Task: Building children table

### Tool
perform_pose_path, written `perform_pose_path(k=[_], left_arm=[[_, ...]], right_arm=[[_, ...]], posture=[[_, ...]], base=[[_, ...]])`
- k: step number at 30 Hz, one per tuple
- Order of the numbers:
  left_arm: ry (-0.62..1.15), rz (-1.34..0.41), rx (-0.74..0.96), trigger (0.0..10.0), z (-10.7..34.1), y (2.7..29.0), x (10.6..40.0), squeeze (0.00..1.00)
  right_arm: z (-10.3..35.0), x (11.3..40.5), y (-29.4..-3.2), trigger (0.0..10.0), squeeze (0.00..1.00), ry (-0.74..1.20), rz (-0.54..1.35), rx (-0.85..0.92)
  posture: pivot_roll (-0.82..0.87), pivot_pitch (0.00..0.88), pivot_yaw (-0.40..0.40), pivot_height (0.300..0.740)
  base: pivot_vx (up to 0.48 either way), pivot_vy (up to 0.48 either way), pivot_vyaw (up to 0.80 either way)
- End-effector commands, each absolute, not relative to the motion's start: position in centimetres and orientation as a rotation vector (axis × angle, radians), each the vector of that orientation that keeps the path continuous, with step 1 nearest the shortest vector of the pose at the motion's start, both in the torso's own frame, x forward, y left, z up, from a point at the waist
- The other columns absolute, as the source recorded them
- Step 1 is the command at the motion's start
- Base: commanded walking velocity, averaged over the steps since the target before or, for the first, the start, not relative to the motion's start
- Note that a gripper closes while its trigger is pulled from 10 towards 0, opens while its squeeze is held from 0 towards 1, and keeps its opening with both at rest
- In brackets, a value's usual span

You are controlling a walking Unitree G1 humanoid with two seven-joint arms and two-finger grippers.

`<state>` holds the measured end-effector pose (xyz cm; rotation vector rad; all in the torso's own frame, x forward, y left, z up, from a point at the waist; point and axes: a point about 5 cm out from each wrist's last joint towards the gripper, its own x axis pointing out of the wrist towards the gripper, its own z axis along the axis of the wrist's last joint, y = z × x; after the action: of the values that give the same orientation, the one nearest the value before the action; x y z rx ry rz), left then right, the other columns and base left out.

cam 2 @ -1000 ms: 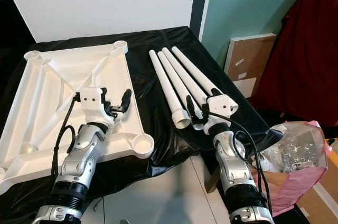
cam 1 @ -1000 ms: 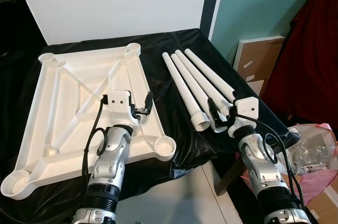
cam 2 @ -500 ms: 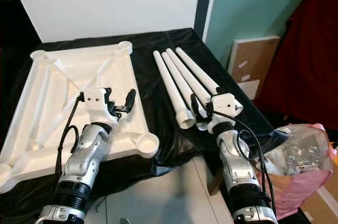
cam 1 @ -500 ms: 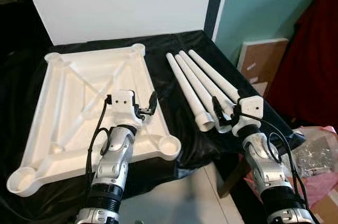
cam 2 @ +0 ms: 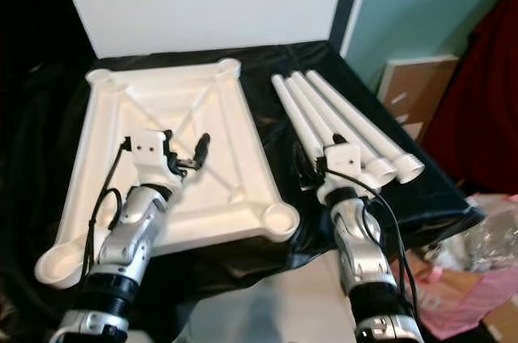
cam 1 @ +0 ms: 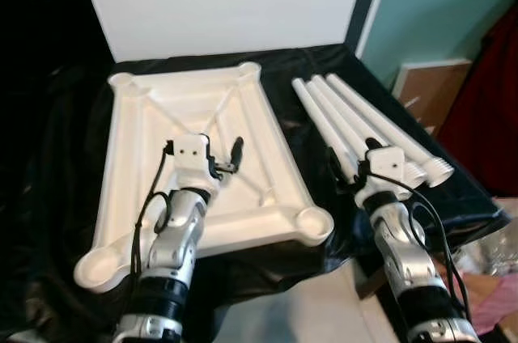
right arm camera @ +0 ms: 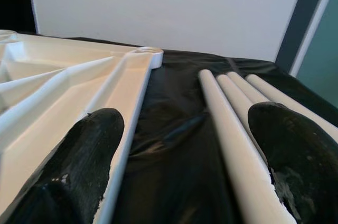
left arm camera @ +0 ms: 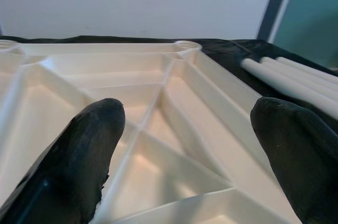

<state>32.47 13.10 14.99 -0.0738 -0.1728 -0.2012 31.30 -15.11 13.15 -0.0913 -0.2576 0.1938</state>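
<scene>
Your left gripper (cam 1: 229, 158) hangs over the middle of the tabletop (cam 1: 137, 129), which lies upside down on the desk (cam 1: 65, 116) with its ribs and corner sockets facing up. From the left wrist view the fingers (left arm camera: 87, 150) are spread wide with nothing between them, just the ribbed white underside straight ahead and below them.

Your right gripper (cam 1: 344, 171) is over by the legs (cam 1: 348, 112), a bunch of white tubes lying side by side on the black cloth (cam 1: 283, 108), just beside the tabletop's right edge. Those fingers (right arm camera: 79, 166) are also wide open and holding nothing. Looking along them, one finger sits on the tabletop side, the other over the tubes, and the nearest leg (right arm camera: 232, 129) runs away between them alongside a strip of cloth. The legs' wider threaded ends point back toward you, just beyond the right fingers on their outer side.

Off past the desk's right side you've got a cardboard panel (cam 1: 425, 88) leaning on the teal wall (cam 1: 453, 11).
</scene>
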Motion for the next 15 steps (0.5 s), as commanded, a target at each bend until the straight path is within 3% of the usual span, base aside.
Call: perform_pose_path(k=[1, 7, 15], left_arm=[[-0.164, -0.243, -0.074, 10.0, 15.0, 11.9, 32.4, 0.00], [-0.119, -0.430, -0.114, 10.0, 15.7, 9.1, 32.3, 0.00], [-0.095, -0.556, -0.080, 10.0, 15.9, 7.6, 31.8, 0.00]], right_arm=[[13.0, 31.3, -16.1, 10.0, 0.00, -0.241, 0.160, -0.106], [13.0, 31.9, -17.0, 10.0, 0.00, -0.186, 0.065, -0.118], [12.5, 32.5, -18.0, 10.0, 0.00, -0.079, -0.024, -0.210]], posture=[[-0.06, 0.028, -0.019, 0.740], [-0.07, 0.035, -0.020, 0.740], [-0.08, 0.038, -0.020, 0.740]], base=[[0.000, 0.000, 0.00], [0.000, 0.000, 0.00], [0.000, 0.000, 0.00]])
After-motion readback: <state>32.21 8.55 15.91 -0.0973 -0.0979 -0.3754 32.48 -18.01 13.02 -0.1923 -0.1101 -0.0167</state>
